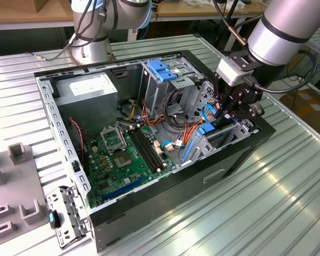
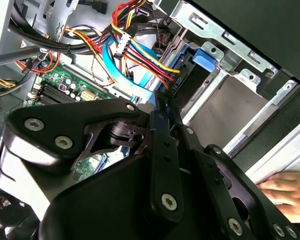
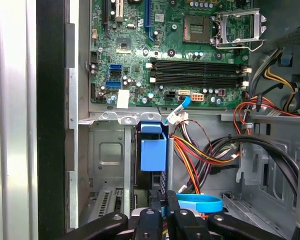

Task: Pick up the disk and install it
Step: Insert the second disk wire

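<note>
The disk (image 3: 153,152) stands on edge in the metal bay at the front corner of the open computer case (image 1: 240,154). Its blue carrier frame (image 2: 205,57) shows at the end nearest the motherboard, and in the exterior view the blue frame (image 1: 205,130) sits at the top of the bay. My gripper (image 1: 230,114) reaches down into that bay from above. In both wrist views the black fingers (image 3: 171,207) stand close together, pinched on the disk's near edge (image 2: 182,82). Most of the disk's body is hidden by the bay walls and by my fingers.
Bundled coloured cables (image 3: 200,150) and a blue flat cable (image 2: 115,65) crowd the bay's side. The motherboard (image 1: 122,154), grey power supply (image 1: 90,90) and blue-latched drive cage (image 1: 161,69) fill the case. A person's hand (image 2: 285,192) rests outside it. Another arm's base (image 1: 90,48) stands behind.
</note>
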Controlling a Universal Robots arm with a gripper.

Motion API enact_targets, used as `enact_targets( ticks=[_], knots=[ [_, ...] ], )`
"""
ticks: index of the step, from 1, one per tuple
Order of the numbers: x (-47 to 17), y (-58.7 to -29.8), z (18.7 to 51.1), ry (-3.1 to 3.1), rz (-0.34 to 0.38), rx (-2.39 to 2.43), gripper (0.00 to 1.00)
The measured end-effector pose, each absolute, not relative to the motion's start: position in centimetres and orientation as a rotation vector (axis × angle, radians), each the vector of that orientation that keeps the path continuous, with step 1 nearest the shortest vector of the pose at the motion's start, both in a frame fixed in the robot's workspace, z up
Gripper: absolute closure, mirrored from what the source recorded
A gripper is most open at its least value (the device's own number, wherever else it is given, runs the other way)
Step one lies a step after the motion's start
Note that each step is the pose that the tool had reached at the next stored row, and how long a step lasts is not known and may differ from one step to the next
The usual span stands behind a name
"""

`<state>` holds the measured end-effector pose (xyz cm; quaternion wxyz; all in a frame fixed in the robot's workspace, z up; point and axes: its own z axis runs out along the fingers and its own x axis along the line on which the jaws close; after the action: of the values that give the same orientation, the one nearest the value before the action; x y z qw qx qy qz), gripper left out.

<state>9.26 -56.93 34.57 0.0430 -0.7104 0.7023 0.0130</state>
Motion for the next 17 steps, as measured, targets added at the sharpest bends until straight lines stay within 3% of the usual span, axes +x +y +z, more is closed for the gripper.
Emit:
enact_targets(
  ticks=[15, 16, 17],
  knots=[
    [9.26, -56.93, 34.13, 2.147, 0.039, -2.172, 0.84],
    [9.26, -56.93, 34.28, 2.147, 0.039, -2.172, 0.76],
    [9.26, -56.93, 34.76, 2.147, 0.038, -2.172, 0.76]
  ],
)
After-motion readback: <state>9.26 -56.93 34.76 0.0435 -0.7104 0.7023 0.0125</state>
